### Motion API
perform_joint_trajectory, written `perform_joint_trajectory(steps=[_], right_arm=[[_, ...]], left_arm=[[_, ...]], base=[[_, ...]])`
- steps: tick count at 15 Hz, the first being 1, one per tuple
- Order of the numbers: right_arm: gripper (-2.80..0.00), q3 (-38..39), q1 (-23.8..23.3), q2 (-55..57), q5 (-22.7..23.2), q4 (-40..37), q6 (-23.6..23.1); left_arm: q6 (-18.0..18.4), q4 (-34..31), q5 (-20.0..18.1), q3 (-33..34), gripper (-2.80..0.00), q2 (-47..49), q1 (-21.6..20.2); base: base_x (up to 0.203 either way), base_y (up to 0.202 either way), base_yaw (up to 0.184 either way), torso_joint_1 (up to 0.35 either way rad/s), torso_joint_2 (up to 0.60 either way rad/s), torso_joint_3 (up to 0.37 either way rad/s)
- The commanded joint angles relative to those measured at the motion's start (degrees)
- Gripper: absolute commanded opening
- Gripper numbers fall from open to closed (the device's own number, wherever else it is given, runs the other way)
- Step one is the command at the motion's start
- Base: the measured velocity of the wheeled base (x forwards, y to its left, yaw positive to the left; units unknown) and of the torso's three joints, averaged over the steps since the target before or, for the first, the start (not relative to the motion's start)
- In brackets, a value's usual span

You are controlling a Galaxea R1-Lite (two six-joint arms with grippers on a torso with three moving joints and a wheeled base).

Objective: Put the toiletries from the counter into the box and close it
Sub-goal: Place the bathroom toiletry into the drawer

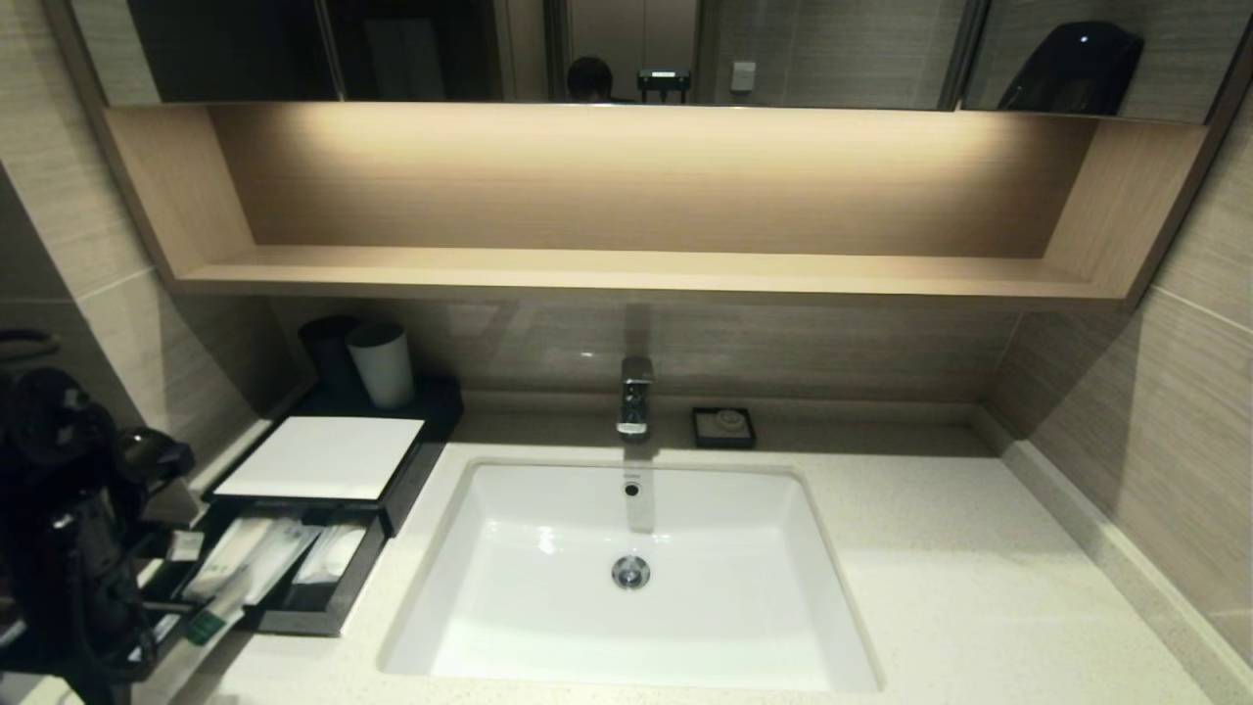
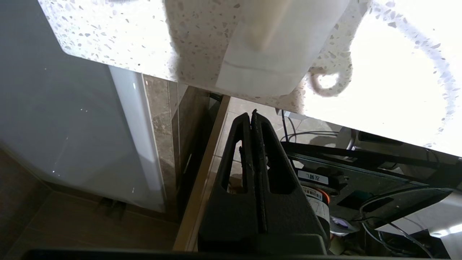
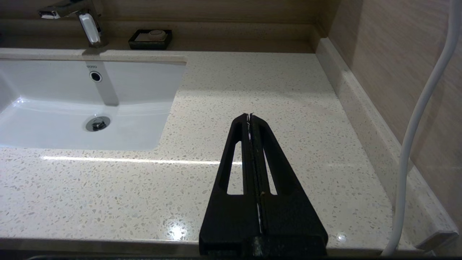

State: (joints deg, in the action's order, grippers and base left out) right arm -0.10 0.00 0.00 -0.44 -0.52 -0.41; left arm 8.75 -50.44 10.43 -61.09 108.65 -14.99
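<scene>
Slim white-wrapped toiletries [image 1: 256, 560] lying in the pulled-out drawer [image 1: 328, 609] of the dark box [image 1: 411, 470], white panel on top, at the counter's [image 1: 940, 548] left end beside the sink [image 1: 626, 568]. One green-labelled packet [image 1: 208, 627] poking out past the drawer's left side. One more whitish packet [image 2: 274, 61] resting on the counter's front edge, just beyond the left gripper's [image 2: 253, 115] tips and slightly overhanging. Left jaws pressed together, holding nothing, tips hanging off the counter's front edge and just short of that packet. Drawer not yet shut.

Judged step: fetching the edge packet. Best done by opening the jaws first, then bringing them level with the slim wrap across its narrow width, pinching near the middle so neither end droops. Risk: a shut-jaw nudge tipping the overhanging packet off the edge. Afterwards, laying it lengthwise into a free compartment, tucking the stray packet in, then pushing the drawer front squarely.

Right gripper [image 3: 251, 116] parked high, facing bare counter right of the sink, jaws closed and empty, a tap [image 3: 86, 25] and soap dish [image 3: 149, 39] far beyond its tips.
</scene>
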Motion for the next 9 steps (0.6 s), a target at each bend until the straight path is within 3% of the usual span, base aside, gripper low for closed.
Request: perform_joint_trajectory(steps=[1, 9], right_arm=[[-2.8, 0.0, 0.0, -0.1, 0.0, 0.0, 0.0], [-2.8, 0.0, 0.0, -0.1, 0.0, 0.0, 0.0]], left_arm=[[0.0, 0.0, 0.0, 0.1, -2.8, 0.8, -0.1], [0.1, 0.5, 0.1, 0.1, -2.8, 1.5, -0.8]], base=[[0.0, 0.0, 0.0, 0.0, 0.0, 0.0], [0.0, 0.0, 0.0, 0.0, 0.0, 0.0]])
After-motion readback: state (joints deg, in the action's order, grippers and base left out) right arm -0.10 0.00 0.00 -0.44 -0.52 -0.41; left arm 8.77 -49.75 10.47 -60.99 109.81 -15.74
